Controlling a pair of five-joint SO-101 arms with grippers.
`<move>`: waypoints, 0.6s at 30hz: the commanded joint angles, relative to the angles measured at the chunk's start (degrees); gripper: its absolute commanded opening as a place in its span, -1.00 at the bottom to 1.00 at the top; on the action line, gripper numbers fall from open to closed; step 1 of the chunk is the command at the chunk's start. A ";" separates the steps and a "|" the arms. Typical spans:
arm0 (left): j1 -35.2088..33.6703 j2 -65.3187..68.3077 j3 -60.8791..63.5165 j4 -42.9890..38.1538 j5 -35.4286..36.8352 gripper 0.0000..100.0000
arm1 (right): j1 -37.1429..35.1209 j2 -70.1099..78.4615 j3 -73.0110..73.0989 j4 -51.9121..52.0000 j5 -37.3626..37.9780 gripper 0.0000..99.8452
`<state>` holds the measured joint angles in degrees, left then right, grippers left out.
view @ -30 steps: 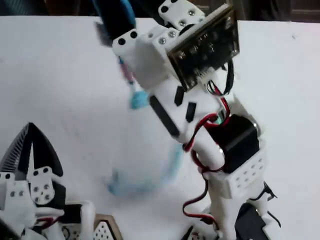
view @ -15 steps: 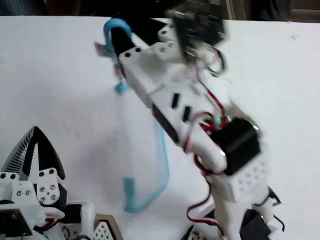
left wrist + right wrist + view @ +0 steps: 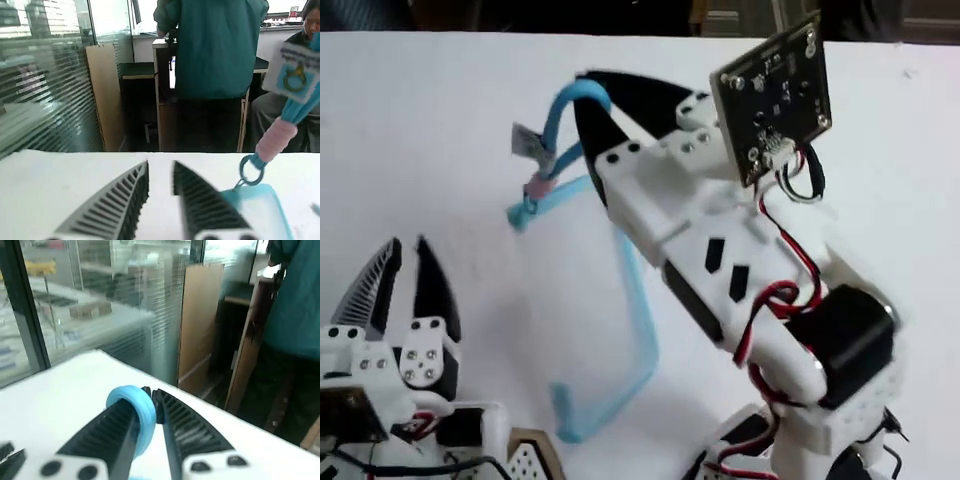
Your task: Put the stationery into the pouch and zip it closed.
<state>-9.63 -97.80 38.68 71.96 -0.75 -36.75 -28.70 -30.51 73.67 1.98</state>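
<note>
A see-through pouch (image 3: 590,300) with blue edging hangs tilted over the white table (image 3: 420,120). Its lower corner is near the table's front. My right gripper (image 3: 582,80) is shut on the pouch's blue strap (image 3: 560,110), which loops over one finger (image 3: 120,425) in the right wrist view as the strap (image 3: 134,412). A pink sleeve, a ring and a small tag (image 3: 527,142) dangle from the strap. My left gripper (image 3: 405,270) stands open at the front left, apart from the pouch. The left wrist view shows the left gripper (image 3: 160,167), the pouch's corner (image 3: 255,200) beside it and the tag (image 3: 295,72).
The right arm's body and camera board (image 3: 775,95) reach over the middle of the table. A wooden plate corner (image 3: 535,450) sits at the front edge by the left arm's base. White table surface lies to the left and far right.
The right arm has swung and turned its wrist, carrying the pouch by its strap so it hangs more spread out. The left gripper's fingers have parted.
</note>
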 commanded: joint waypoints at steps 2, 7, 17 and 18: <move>0.40 8.57 -2.11 1.67 8.09 -0.52 | -0.04 -4.18 0.00 5.05 -0.09 -0.97; 9.63 19.12 -11.96 12.66 18.55 -0.27 | 0.31 -7.52 -0.09 14.02 -0.26 -0.97; 24.57 39.52 -28.75 27.87 11.87 -0.19 | 0.31 -16.04 -0.09 20.35 0.00 -0.97; 24.66 41.27 -28.75 27.78 10.90 -0.19 | 0.31 -16.66 -0.09 20.44 0.00 -0.97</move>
<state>13.32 -61.76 11.96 99.30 12.70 -36.57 -44.09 -30.33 93.80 1.98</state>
